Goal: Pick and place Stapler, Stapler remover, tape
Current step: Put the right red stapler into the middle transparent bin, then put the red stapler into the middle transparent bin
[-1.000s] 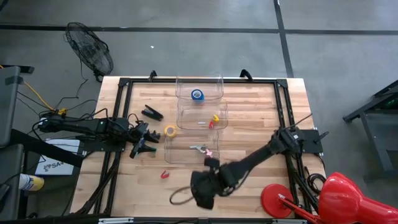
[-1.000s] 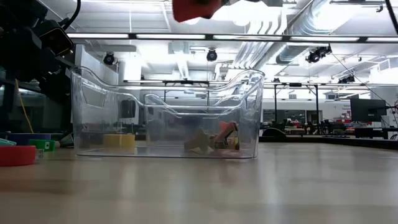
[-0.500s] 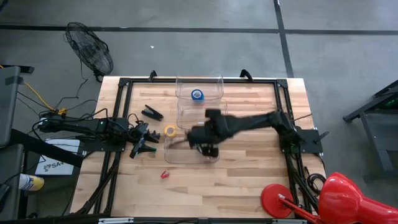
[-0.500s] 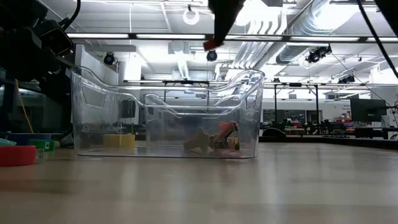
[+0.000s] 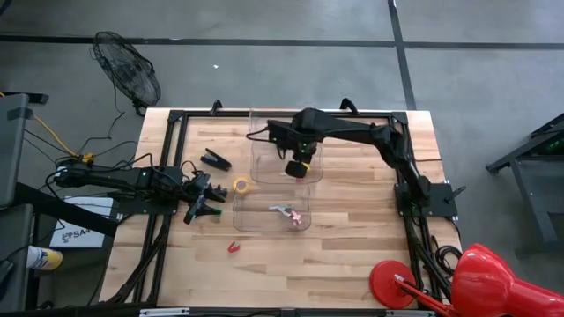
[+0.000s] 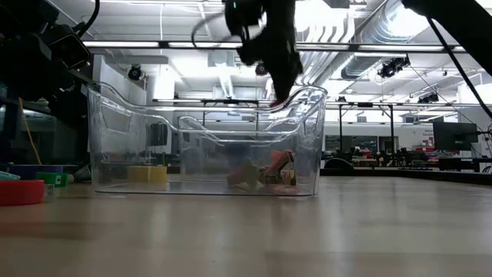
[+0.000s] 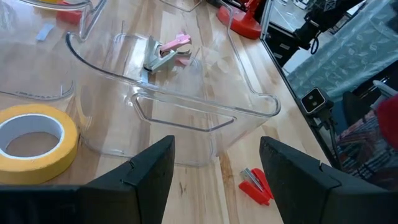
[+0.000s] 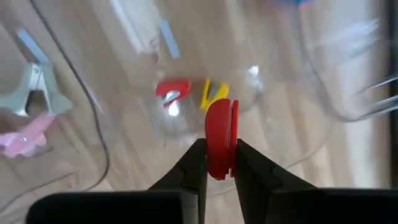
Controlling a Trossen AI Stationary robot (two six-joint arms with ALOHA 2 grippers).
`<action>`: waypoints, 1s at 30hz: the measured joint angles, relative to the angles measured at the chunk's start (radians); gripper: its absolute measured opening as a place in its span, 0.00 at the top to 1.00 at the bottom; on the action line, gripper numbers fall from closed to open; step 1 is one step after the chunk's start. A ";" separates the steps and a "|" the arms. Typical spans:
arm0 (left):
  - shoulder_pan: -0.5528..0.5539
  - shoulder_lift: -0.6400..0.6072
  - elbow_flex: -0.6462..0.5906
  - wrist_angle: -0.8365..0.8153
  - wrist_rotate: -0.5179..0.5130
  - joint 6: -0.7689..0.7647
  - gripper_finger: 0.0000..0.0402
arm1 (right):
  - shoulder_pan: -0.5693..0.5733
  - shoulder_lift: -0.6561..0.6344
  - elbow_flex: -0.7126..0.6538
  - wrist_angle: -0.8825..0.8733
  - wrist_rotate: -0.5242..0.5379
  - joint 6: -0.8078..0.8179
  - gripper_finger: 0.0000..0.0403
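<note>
Three clear bins sit in a row down the middle of the worktop (image 5: 352, 246); using the middle bin (image 5: 287, 164) as landmark. Right gripper (image 5: 298, 167) hangs over the middle bin, just inside its right half, pinched shut on a small red staple remover (image 8: 219, 148); in the right wrist view a red piece (image 8: 171, 93) and a yellow piece (image 8: 214, 93) lie on the bin floor under it. In the low view that gripper (image 6: 278, 85) is above the rim line, clear of the walls. Far bin (image 5: 282, 125), touching the middle bin's back edge, holds a blue tape roll (image 5: 279, 134). Near bin (image 5: 271, 214), against the middle bin's front edge, holds a grey-and-pink stapler-like tool (image 5: 289, 212). Yellow tape roll (image 5: 241, 186) lies on the worktop just left of the middle bin's front-left corner, outside any bin. Left gripper (image 5: 208, 199) rests low, left of that roll, fingers part open, holding nothing; left wrist view shows the roll (image 7: 34, 140) just beside its finger. A black clip-like thing (image 5: 216, 159) lies left of the middle bin, well apart. A small red item (image 5: 233, 247) lies on open wood in front of the near bin. Right and front parts of the worktop are bare wood, open room, save for a red lamp at the front-right corner; black frame rails run along the edges.
</note>
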 joint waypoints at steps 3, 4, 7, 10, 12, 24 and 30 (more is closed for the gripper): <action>0.000 0.000 0.000 0.000 0.000 0.000 0.42 | -0.021 -0.001 -0.100 0.036 -0.030 -0.012 0.88; 0.000 0.000 0.000 0.001 0.000 0.000 0.42 | -0.025 -0.004 -0.136 0.056 -0.031 -0.014 0.88; 0.000 0.000 0.000 0.001 0.000 0.000 0.42 | -0.027 -0.025 -0.231 0.133 -0.044 -0.031 0.89; 0.000 0.000 0.000 0.002 0.000 0.000 0.42 | -0.030 -0.041 -0.297 0.182 -0.061 -0.035 0.86; 0.000 0.000 0.000 0.002 0.000 0.000 0.42 | -0.031 -0.043 -0.324 0.210 -0.090 -0.040 0.83; 0.000 0.000 0.000 0.002 0.000 0.000 0.42 | -0.030 -0.058 -0.351 0.295 -0.155 0.030 0.62; 0.000 0.000 0.000 0.003 0.000 0.000 0.42 | -0.015 -0.171 -0.388 0.371 -0.123 0.040 0.57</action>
